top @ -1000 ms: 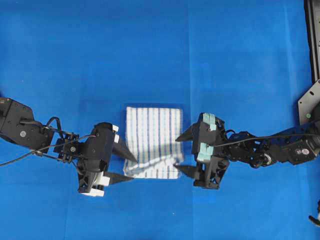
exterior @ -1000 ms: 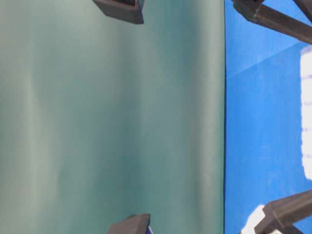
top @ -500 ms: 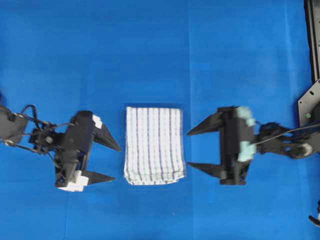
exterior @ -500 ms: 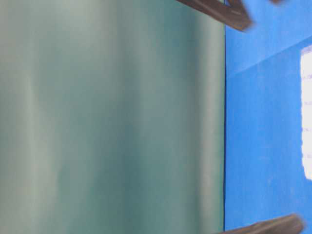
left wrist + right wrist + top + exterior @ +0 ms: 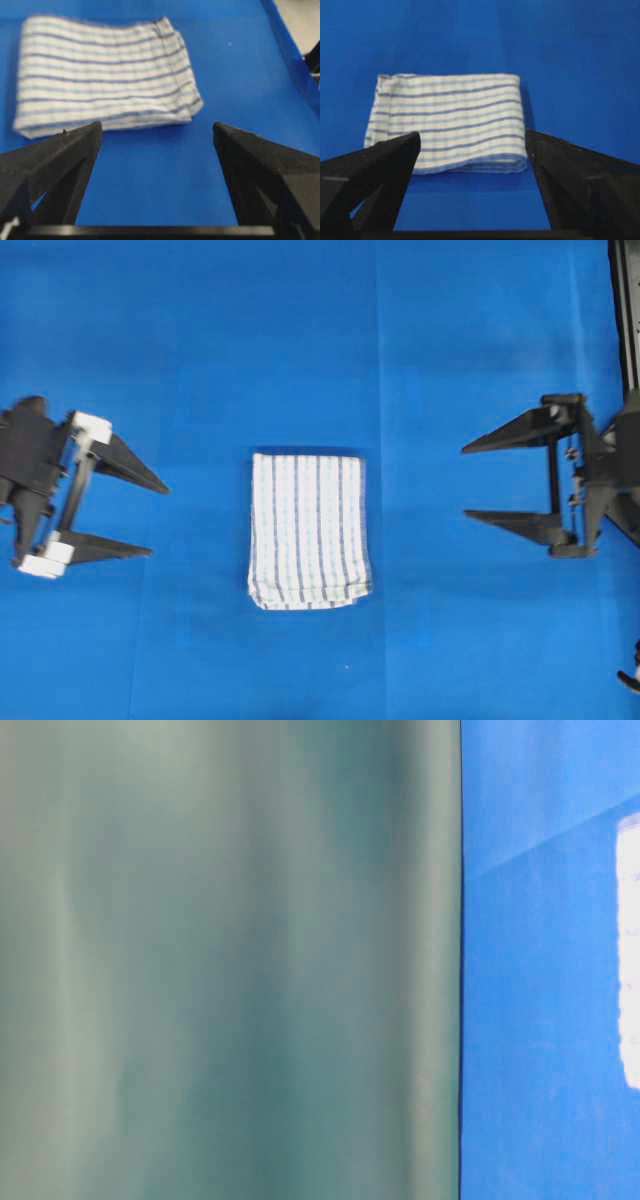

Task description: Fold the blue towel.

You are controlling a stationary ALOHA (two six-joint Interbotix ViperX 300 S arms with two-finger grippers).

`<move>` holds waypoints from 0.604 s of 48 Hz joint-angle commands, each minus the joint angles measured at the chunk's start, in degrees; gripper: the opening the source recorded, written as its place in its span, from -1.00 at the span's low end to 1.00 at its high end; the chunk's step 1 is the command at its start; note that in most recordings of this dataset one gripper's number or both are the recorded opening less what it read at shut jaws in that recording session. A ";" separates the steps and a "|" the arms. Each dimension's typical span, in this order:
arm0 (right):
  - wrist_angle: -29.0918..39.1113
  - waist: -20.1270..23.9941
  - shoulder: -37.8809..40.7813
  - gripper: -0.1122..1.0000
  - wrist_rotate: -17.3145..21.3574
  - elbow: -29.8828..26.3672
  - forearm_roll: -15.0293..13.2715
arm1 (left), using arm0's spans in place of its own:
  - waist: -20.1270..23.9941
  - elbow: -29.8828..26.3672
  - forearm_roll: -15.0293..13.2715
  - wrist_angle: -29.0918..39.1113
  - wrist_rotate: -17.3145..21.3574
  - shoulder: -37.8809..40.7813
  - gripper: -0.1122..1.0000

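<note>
The blue towel, white with thin blue stripes, lies folded into a small rectangle at the middle of the blue table covering. My left gripper stands open far to its left, well apart from it. My right gripper stands open far to its right. In the left wrist view the towel lies ahead of the left gripper, with bare covering between the fingers. The right wrist view shows the towel's layered edge beyond the right gripper. The table-level view catches only a white sliver of the towel.
A black frame runs down the table's right edge. A small dark object sits at the bottom right corner. The covering's edge shows at the upper right of the left wrist view. A grey-green backdrop fills most of the table-level view.
Both grippers have let go of the towel's lower corners and drawn back outward, left arm to the left, right arm to the right. The towel lies flat and still.
</note>
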 commanded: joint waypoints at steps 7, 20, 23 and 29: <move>-0.44 0.18 -4.13 0.79 -1.76 4.04 -0.09 | 3.25 5.01 0.18 -0.62 3.43 -8.17 0.73; -3.87 0.18 -4.39 0.79 -1.67 8.35 2.72 | 6.77 12.13 0.18 -0.53 4.04 -18.02 0.73; -4.66 0.18 -4.39 0.79 -1.58 8.96 3.25 | 7.03 14.06 0.18 -0.44 4.22 -20.30 0.73; -4.83 0.18 -4.39 0.79 -1.49 9.67 3.87 | 7.03 15.91 0.18 -0.70 4.31 -23.91 0.73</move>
